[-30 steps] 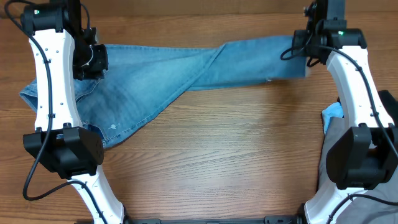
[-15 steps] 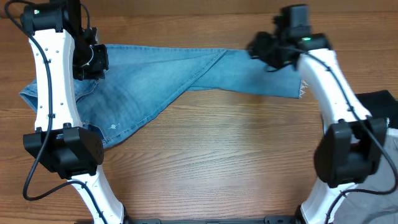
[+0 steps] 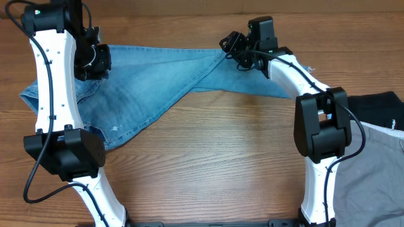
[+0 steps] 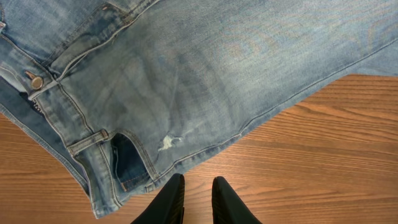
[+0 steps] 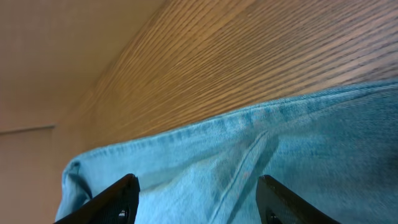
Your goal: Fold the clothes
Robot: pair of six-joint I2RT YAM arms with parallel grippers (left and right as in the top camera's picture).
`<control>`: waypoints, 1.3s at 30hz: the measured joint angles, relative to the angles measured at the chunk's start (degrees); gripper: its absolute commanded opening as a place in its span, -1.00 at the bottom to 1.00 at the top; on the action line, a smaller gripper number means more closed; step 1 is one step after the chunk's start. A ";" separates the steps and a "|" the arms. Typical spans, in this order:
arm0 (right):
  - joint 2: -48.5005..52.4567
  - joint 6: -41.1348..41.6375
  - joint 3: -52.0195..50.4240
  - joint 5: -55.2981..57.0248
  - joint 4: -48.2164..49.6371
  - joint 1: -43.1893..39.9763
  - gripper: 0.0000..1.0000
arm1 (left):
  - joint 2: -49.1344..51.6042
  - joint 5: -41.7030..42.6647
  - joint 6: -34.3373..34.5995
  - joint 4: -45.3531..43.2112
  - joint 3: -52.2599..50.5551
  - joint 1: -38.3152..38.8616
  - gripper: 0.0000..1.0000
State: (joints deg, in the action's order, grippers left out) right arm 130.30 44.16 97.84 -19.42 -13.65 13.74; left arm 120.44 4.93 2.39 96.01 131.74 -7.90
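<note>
The clothes, light-blue jeans (image 3: 151, 82), lie flat across the back of the table, waist at the left and one leg crossed over toward the right. My left gripper (image 3: 95, 63) hovers over the waist end. In its wrist view the jeans (image 4: 186, 74) show a small distressed patch (image 4: 168, 143), and the left gripper (image 4: 198, 190) has only a narrow gap, with bare wood and nothing between its fingers. My right gripper (image 3: 232, 45) is over the middle of the leg. It stands wide open (image 5: 198, 190) just above the denim (image 5: 298, 143), holding nothing.
A black garment (image 3: 379, 104) and grey trousers (image 3: 372, 170) lie at the right edge, beside the right arm's base. Bare wooden table (image 3: 221, 157) stretches in front of the jeans. The left arm's base stands at the front left.
My right arm has swung left from the far hem end to the middle of the leg, and its jaws have opened wide. The leg end lies flat. The left arm has stayed put.
</note>
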 measured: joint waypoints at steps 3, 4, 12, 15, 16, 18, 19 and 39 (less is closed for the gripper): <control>2.08 2.49 0.00 1.33 1.88 0.92 0.28 | 0.00 0.04 0.00 0.00 0.00 0.04 -0.59; 2.54 2.69 0.00 1.57 2.12 1.11 0.27 | 0.00 0.11 0.02 0.00 0.00 0.04 -0.59; 5.64 7.74 0.00 4.22 5.01 3.65 -0.75 | 0.00 1.11 0.20 0.04 0.00 0.09 -0.59; 6.12 8.02 0.00 5.95 6.78 4.37 -0.92 | 0.00 1.49 0.20 -0.02 0.00 0.55 -0.58; 6.16 7.91 0.00 6.32 7.02 4.48 -0.92 | 0.00 1.51 0.20 -0.02 0.00 0.68 -0.58; 6.16 6.10 0.00 6.51 7.21 4.57 -0.92 | 0.00 1.70 0.20 -0.02 0.00 0.81 -0.58; 6.14 4.94 0.02 6.10 7.26 4.42 -0.92 | 0.00 1.73 0.20 -0.02 0.00 0.81 -0.58; -18.32 -16.17 0.39 22.43 -68.17 3.76 -0.68 | 0.00 1.73 0.20 -0.39 0.04 0.81 -0.54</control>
State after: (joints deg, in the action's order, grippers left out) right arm 111.98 27.99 98.24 3.01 -81.82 17.50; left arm 120.44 6.66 2.59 95.61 131.79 -7.09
